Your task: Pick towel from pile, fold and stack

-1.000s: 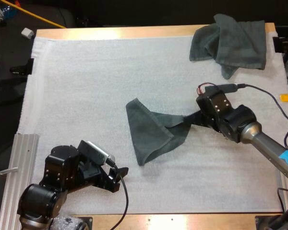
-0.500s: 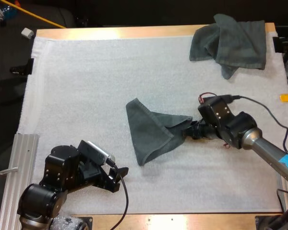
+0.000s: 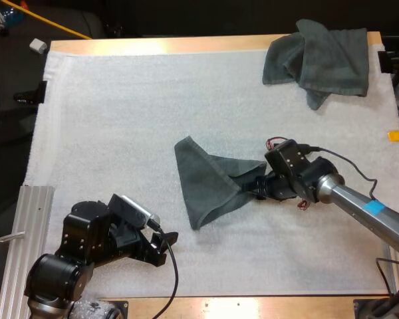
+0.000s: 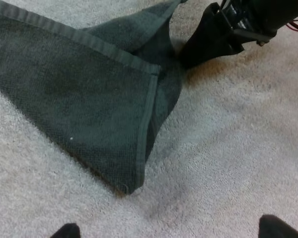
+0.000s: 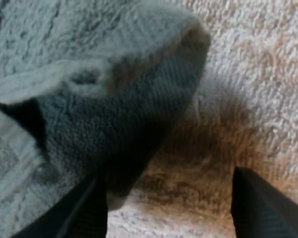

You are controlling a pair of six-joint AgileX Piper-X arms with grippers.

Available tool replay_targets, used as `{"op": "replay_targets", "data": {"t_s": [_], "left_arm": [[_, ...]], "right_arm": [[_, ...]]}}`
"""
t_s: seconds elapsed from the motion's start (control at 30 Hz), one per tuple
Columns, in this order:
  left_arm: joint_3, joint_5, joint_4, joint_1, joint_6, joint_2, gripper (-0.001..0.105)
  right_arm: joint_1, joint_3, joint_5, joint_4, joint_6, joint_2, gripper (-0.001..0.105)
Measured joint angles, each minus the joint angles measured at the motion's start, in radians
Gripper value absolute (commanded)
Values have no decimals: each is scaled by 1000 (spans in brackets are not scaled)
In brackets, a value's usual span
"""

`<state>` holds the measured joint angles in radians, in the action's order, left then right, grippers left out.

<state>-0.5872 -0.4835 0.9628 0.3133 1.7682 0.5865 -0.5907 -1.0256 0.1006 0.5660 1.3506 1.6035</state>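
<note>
A dark grey-green towel [image 3: 209,183] lies partly folded on the middle of the white mat [image 3: 120,119], one flap laid over itself into a triangle. My right gripper [image 3: 258,187] sits low at the towel's right corner. In the right wrist view its fingers [image 5: 84,213] stand apart, and the towel's corner [image 5: 129,114] lies loose on the mat beside one of them. My left gripper [image 3: 165,240] rests open near the mat's front, short of the towel's pointed front corner [image 4: 129,186]. The left wrist view shows the right gripper [image 4: 213,37] at the towel's far corner.
A crumpled pile of towels sits at the mat's far right corner. An aluminium rail [image 3: 26,232] runs along the table's front left edge. Bare mat stretches across the left and far side.
My right gripper has opened and come down to the towel's corner, which already lay on the mat. The right arm has sunk lower and shifted slightly left. The left arm has not moved.
</note>
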Motion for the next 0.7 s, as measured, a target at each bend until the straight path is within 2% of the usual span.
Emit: {"op": "replay_targets", "data": {"t_s": [0.43,0.5,0.7], "left_arm": [[0,0,0,0,0,2,68],[0,0,0,0,0,2,68],[0,0,0,0,0,2,68]], "right_arm": [[0,0,66,-63,-49,59,52],[0,-1,78,-77,-63,70,48],[0,-2,97,-109,-102,87,24]]}}
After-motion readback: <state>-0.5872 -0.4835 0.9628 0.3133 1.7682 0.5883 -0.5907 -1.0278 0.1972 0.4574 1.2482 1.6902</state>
